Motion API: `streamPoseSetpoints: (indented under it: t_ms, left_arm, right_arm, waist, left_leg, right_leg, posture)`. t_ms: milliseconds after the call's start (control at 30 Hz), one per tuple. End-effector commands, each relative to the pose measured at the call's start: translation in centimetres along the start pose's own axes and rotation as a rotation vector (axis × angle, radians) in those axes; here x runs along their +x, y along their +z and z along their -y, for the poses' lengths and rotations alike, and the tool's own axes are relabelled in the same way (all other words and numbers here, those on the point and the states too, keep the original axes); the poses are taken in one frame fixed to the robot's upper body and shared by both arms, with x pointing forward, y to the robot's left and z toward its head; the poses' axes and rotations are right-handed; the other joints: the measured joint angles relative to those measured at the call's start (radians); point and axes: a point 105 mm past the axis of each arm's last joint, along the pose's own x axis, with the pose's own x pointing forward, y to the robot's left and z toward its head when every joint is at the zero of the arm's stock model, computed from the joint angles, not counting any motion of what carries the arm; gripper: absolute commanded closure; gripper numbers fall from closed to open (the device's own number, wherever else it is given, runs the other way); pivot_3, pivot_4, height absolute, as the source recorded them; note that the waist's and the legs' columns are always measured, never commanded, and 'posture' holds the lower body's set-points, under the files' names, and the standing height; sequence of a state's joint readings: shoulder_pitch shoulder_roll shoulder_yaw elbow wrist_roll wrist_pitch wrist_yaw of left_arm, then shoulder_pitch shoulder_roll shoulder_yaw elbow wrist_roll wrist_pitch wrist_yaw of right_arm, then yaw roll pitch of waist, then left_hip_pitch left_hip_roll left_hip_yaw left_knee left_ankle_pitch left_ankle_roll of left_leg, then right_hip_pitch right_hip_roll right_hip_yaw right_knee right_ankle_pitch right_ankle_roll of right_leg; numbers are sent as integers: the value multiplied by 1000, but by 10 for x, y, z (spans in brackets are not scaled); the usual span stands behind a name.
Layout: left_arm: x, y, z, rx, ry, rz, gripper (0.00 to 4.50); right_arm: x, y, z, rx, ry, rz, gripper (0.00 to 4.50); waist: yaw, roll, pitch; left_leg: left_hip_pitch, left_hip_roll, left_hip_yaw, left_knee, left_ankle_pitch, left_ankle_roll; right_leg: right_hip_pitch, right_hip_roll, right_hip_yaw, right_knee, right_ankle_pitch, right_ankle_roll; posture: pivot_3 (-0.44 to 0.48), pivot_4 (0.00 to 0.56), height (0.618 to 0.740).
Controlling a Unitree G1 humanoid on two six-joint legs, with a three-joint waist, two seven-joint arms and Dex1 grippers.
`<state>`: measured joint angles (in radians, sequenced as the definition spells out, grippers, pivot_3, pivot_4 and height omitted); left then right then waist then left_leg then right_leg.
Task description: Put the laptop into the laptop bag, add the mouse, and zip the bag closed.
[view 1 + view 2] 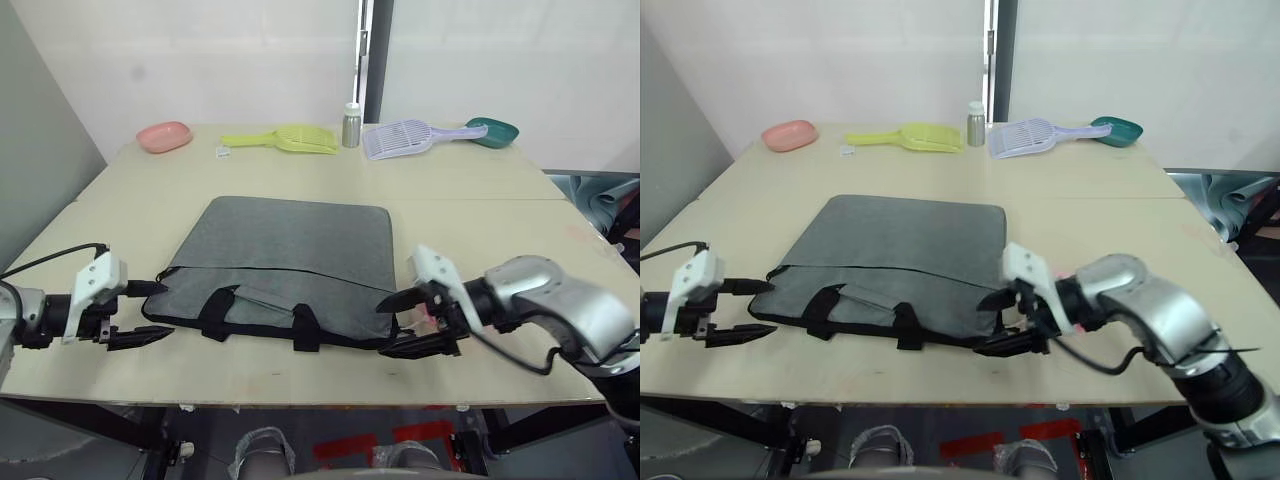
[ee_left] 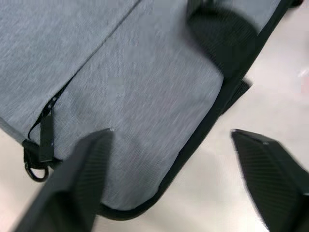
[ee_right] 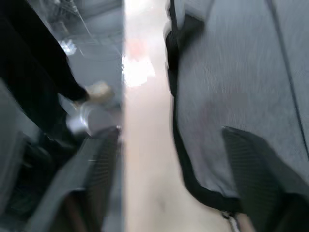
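1. I see the laptop bag (image 1: 290, 262) lying flat mid-bench, its black handles (image 1: 260, 318) toward the near edge.
2. My left gripper (image 1: 143, 312) sits at the bag's near-left corner, jaws spread wide, holding nothing.
3. My right gripper (image 1: 408, 322) sits at the near-right corner, jaws apart, also empty.
4. The zip pull (image 2: 44, 145) lies at the right corner.

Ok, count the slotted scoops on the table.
2, both along the far edge: a yellow scoop left of the metal bottle, a lavender scoop right of it.
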<state>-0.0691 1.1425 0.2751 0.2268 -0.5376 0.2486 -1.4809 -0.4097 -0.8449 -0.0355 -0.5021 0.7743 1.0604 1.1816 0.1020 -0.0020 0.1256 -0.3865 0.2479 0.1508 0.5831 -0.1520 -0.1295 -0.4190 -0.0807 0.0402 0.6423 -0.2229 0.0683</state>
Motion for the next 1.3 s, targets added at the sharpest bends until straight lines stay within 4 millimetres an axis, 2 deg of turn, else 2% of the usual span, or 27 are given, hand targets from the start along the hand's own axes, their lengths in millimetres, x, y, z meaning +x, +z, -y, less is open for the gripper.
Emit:
streamPoseSetpoints:
  t_ms: [33,100,133,233,367,500,533,567,600,633,767,867,1033,1167,1300]
  left_arm:
    - [-11,52,2,4,-32,146,338]
    - [-9,80,3,6,-69,244,338]
    - [-8,87,4,7,-80,269,338]
    - [21,112,9,35,-183,337,338]
    - [76,118,8,124,-264,329,338]
    - [113,128,12,136,-355,360,338]
    - [120,126,14,133,-376,355,847]
    - [126,120,16,128,-404,336,972]
    - [131,114,19,124,-425,315,1500]
    - [134,107,20,120,-439,293,1799]
    - [146,58,23,140,-496,117,3291]
    - [148,40,22,167,-516,45,4394]
    - [159,23,18,254,-522,-40,4455]
    - [168,9,21,311,-552,-110,4455]
    - [170,1,31,337,-598,-123,4455]
  right_arm:
    - [-33,34,-10,-49,-30,120,449]
    - [-49,43,-11,-77,-98,146,449]
    - [-53,44,-11,-82,-120,149,449]
    - [-72,35,-10,-77,-239,101,449]
    - [-87,24,-12,-69,-356,44,449]
    - [-97,12,-14,-47,-448,3,449]
    - [-98,10,-15,-41,-465,-1,411]
    - [-101,8,-17,-35,-487,0,411]
    - [-103,7,-18,-29,-505,0,411]
    - [-105,5,-20,-25,-518,-1,411]
    - [-112,2,-30,-8,-575,14,411]
    - [-113,-1,-32,6,-602,5,411]
    - [-100,-6,-16,40,-631,-18,411]
    - [-79,-34,3,145,-636,-151,411]
    - [-79,-51,30,206,-706,-206,411]
  waist:
    - [2,0,0]
    - [10,0,0]
    - [13,0,0]
    - [19,0,0]
    - [28,1,-1]
    - [25,0,0]
    - [20,0,0]
    - [18,0,0]
    - [16,0,0]
    - [14,0,0]
    - [15,0,0]
    - [22,0,0]
    - [30,2,-2]
    - [30,5,-7]
    - [29,9,-10]
  left_leg:
    - [1,0,0,0,0,0]
    - [2,0,0,-1,0,0]
    - [1,0,0,-1,0,0]
    - [1,0,0,-1,0,0]
    - [1,-1,0,-1,0,0]
    - [-1,-1,-1,1,0,0]
    - [-2,-1,-1,1,0,0]
    - [-3,-1,-1,1,0,0]
    - [-3,-1,-1,1,1,1]
    - [-3,-1,-1,0,1,1]
    - [-3,-1,-1,-2,1,1]
    - [-4,-1,-2,-2,1,1]
    - [3,-1,-2,-2,0,0]
    - [5,-2,-2,-2,0,0]
    - [5,-3,-2,-2,1,0]
  right_leg:
    - [0,0,0,0,0,0]
    - [1,0,0,1,-1,-1]
    - [1,0,-1,1,-1,-2]
    - [1,0,-1,2,-2,-3]
    - [1,-1,-1,1,-2,-3]
    - [1,-1,-2,1,-2,-3]
    - [1,-1,-2,1,-2,-3]
    - [0,-1,-2,1,-2,-3]
    - [0,-1,-2,0,-2,-3]
    - [0,-1,-2,0,-2,-3]
    - [0,-1,-2,-3,-2,-3]
    - [0,-1,-3,-3,-2,-3]
    - [6,-2,-3,-2,-2,-2]
    - [10,-2,-3,-2,-2,-1]
    - [10,-4,-2,-3,-2,0]
  posture:
    - [0,150,740]
    - [0,150,740]
    - [0,150,740]
    - [0,150,740]
    - [0,150,740]
    - [0,150,740]
    - [0,150,740]
    - [0,150,740]
    - [0,150,740]
    - [0,150,740]
    - [0,150,740]
    - [0,150,740]
    - [0,150,740]
    - [0,150,740]
    - [0,150,740]
